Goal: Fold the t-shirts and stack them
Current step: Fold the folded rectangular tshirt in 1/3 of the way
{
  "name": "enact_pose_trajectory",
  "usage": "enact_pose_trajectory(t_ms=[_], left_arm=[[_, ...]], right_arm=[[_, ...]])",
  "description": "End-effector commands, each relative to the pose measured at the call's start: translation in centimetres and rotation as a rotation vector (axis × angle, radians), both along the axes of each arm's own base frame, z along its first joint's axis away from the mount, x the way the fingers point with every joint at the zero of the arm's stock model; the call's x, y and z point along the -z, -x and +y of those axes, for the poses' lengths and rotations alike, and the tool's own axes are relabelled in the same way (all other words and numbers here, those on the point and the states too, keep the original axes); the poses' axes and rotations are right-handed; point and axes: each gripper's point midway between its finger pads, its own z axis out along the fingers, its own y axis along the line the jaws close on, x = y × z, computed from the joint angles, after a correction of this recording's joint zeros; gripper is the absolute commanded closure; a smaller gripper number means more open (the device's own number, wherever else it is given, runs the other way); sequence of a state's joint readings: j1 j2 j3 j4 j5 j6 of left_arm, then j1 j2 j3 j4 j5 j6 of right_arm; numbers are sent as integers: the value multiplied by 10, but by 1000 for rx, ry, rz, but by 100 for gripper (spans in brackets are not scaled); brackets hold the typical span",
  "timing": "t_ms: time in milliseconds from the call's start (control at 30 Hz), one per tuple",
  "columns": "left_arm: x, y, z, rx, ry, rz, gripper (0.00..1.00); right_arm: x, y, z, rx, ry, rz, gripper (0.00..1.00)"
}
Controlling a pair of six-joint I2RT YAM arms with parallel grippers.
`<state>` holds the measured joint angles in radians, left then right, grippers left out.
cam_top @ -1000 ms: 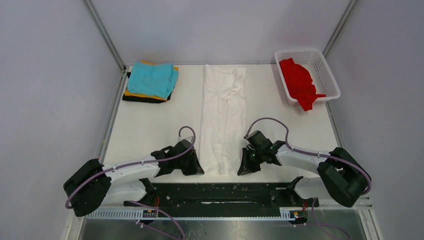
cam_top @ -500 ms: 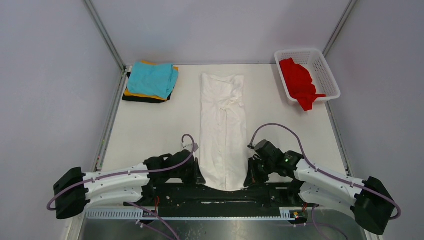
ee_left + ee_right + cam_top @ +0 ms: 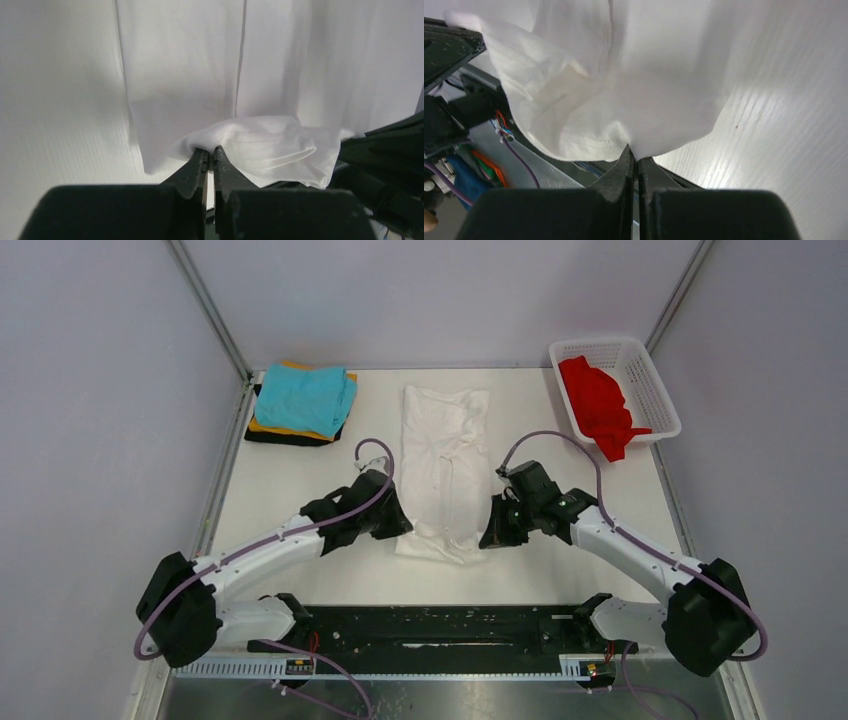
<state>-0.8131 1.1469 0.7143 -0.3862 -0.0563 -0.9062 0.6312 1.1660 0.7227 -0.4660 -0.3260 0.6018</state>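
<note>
The white t-shirt (image 3: 445, 465), folded to a long strip, lies down the middle of the table. My left gripper (image 3: 398, 531) is shut on its near left corner (image 3: 220, 140). My right gripper (image 3: 487, 538) is shut on its near right corner (image 3: 659, 140). Both hold the near hem lifted and carried over the strip, so the cloth sags between them. A folded stack with a teal t-shirt (image 3: 307, 397) on top, orange and black under it, sits at the far left. A red t-shirt (image 3: 598, 405) lies in the basket.
A white mesh basket (image 3: 652, 390) stands at the far right corner. Grey walls and metal posts enclose the table. The black arm-mount rail (image 3: 440, 625) runs along the near edge.
Both grippers, shut on the white shirt's near corners, have lifted from the near edge and moved toward the far side, carrying the hem over the strip. The shirt now looks shorter.
</note>
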Motion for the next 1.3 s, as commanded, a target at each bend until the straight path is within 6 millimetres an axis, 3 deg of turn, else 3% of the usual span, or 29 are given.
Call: enact_pose_trajectory(t_ms=[0, 333, 600, 933, 1067, 1167, 1233, 1267], left_arm=[[-27, -49, -8, 15, -10, -85, 100], [-39, -139, 0, -20, -88, -129, 100], [-36, -195, -1, 7, -83, -112, 100], [0, -232, 3, 18, -127, -45, 100], [11, -248, 5, 8, -127, -35, 79], [4, -261, 6, 0, -101, -49, 55], [-9, -261, 6, 8, -71, -57, 42], [-17, -258, 7, 10, -61, -72, 38]], right_arm=[[-27, -47, 8, -12, -18, -115, 100], [-43, -137, 6, 73, 2, -161, 100], [-37, -185, 0, 136, -16, -139, 99], [-7, -229, 2, 167, -23, -86, 94], [13, -254, 1, 197, -16, -89, 85], [12, -274, 1, 202, -38, -93, 65], [0, -280, 1, 192, -59, -105, 41], [-8, -279, 1, 182, -66, -120, 36]])
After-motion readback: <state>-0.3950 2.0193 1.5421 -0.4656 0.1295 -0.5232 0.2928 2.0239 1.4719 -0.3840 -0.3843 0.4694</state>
